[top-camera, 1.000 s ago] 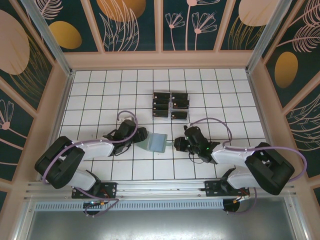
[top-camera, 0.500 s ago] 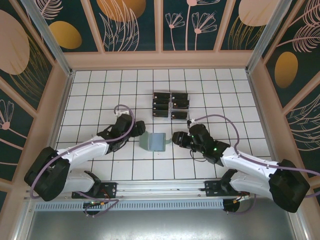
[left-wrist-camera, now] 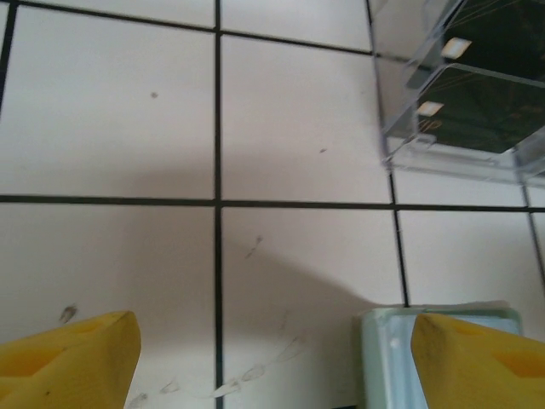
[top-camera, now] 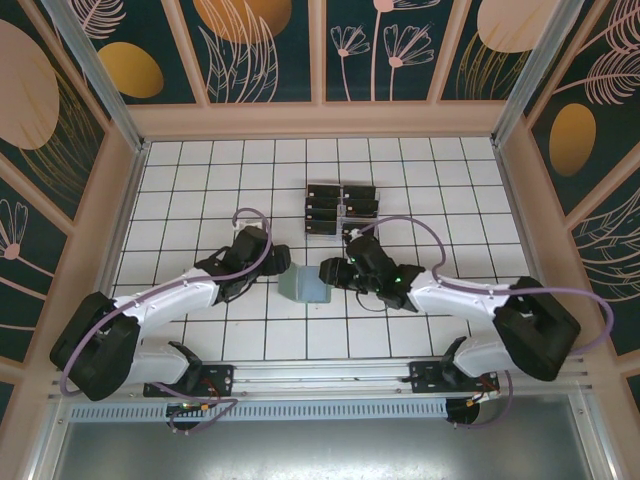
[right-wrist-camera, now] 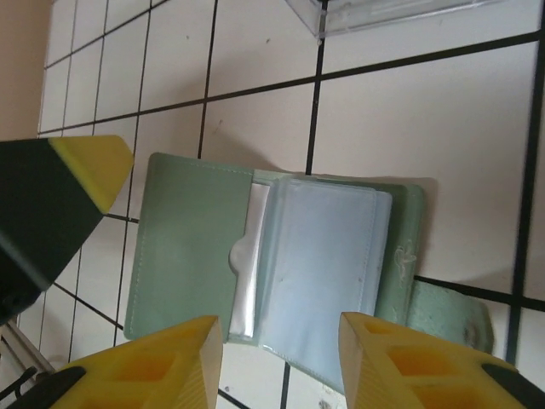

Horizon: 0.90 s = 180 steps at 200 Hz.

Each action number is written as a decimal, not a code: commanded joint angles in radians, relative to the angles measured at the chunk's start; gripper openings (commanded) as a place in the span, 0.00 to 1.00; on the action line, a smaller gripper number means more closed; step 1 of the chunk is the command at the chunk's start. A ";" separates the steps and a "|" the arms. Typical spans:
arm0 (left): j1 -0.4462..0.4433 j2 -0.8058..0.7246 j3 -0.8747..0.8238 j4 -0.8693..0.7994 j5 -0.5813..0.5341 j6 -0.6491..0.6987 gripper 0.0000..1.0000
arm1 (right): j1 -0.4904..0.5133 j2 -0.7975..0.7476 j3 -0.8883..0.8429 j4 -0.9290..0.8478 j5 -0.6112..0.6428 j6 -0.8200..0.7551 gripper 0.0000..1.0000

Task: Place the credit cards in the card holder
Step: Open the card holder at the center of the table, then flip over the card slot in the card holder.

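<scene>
- Your right claw (right-wrist-camera: pixel 274 345) stood partly open, its two yellow-tipped jaws apart with nothing held between them. It pointed down at the card holder (right-wrist-camera: pixel 192 247), which lay just past the tips.
- Your left claw (left-wrist-camera: pixel 272 366) was also partly open and empty. One yellow fingertip (left-wrist-camera: pixel 477 358) overlapped the near edge of the card holder (left-wrist-camera: pixel 379 362); whether it touched could not be told.
- Seen from above, the card holder (top-camera: pixel 305 287) lay flat on the white tiled floor (top-camera: pixel 200 180), between the left claw (top-camera: pixel 284 264) and the right claw (top-camera: pixel 326 273), each close beside it.
- The card holder lay open: a sage-green flap on one side, a clear sleeve (right-wrist-camera: pixel 324 256) on the other, and a small tab (right-wrist-camera: pixel 447 311) beyond the sleeve. No black card showed in the sleeve.
- The credit cards (top-camera: pixel 322 212), black and all alike, sat in a clear slotted rack (top-camera: pixel 342 216) just beyond the card holder.
- By its look, the card holder was light, soft and floppy, and would likely slide on the tile. Pinning the green flap with one claw seemed the safest hold.
- The cards looked thin, stiff and slick. A pinch on a free edge, clear of the rack wall, seemed best.
</scene>
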 commanded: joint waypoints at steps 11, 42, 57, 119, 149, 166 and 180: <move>0.000 0.054 -0.048 -0.063 -0.032 -0.009 0.82 | 0.005 0.119 0.089 0.006 0.007 -0.031 0.41; -0.001 0.102 -0.067 -0.042 -0.024 -0.023 0.80 | 0.003 0.185 0.124 0.004 -0.003 -0.049 0.41; 0.000 0.115 -0.078 -0.028 -0.022 -0.026 0.79 | 0.002 0.212 0.137 -0.004 -0.003 -0.055 0.41; -0.001 0.119 -0.103 0.019 -0.001 -0.029 0.78 | -0.011 0.276 0.150 -0.005 -0.019 -0.062 0.42; 0.000 0.127 -0.108 0.038 0.004 -0.028 0.78 | -0.013 0.309 0.167 0.000 -0.035 -0.071 0.42; 0.000 0.137 -0.109 0.049 0.006 -0.028 0.78 | -0.014 0.326 0.173 0.011 -0.051 -0.073 0.42; 0.000 0.143 -0.110 0.057 0.010 -0.028 0.77 | -0.016 0.334 0.175 0.024 -0.068 -0.068 0.42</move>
